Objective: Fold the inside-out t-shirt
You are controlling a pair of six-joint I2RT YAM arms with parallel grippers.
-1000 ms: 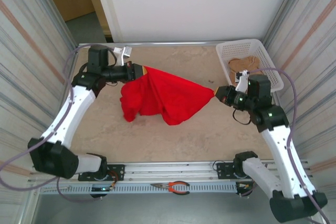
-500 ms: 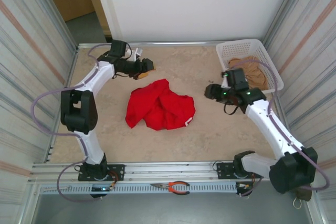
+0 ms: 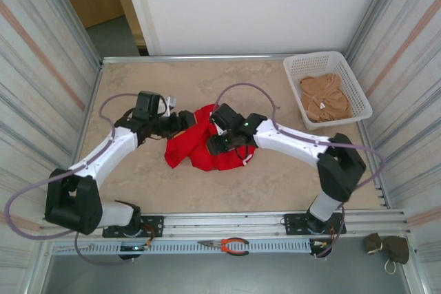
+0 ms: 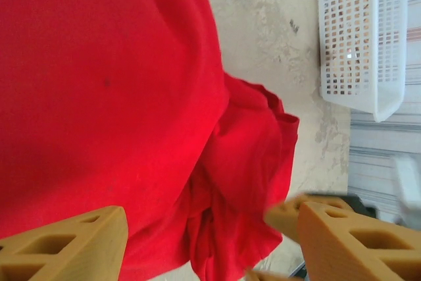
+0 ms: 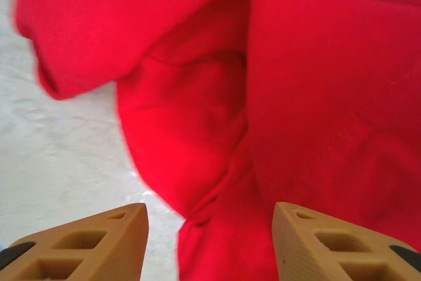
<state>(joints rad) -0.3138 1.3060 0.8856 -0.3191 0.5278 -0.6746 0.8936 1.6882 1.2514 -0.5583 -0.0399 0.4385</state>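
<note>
Inside-out t-shirt (image 3: 189, 146) lies crumpled at mid table (image 3: 275, 87); my left gripper (image 4: 197, 222) hangs over its left edge, jaws spread, pinching nothing; my right gripper (image 5: 207, 215) over its middle, likewise spread.

Centre: the inside-out t-shirt (image 3: 182, 151) in a crumpled heap, left gripper (image 3: 187, 121) and right gripper (image 3: 219, 144) right at it. I count this blocked.
2 o'clock: white basket (image 3: 296, 74) with a tan garment (image 3: 325, 96). Blocked.
4 o'clock: right arm (image 3: 289, 139) crosses, and its cable (image 3: 244, 86) arches toward 1.
8 o'clock: left arm (image 3: 114, 149) crosses.
10 to 12 o'clock: bare table (image 3: 172, 80). I can pass freely.
6 o'clock: bare strip between the arms, which I read as open.
</note>
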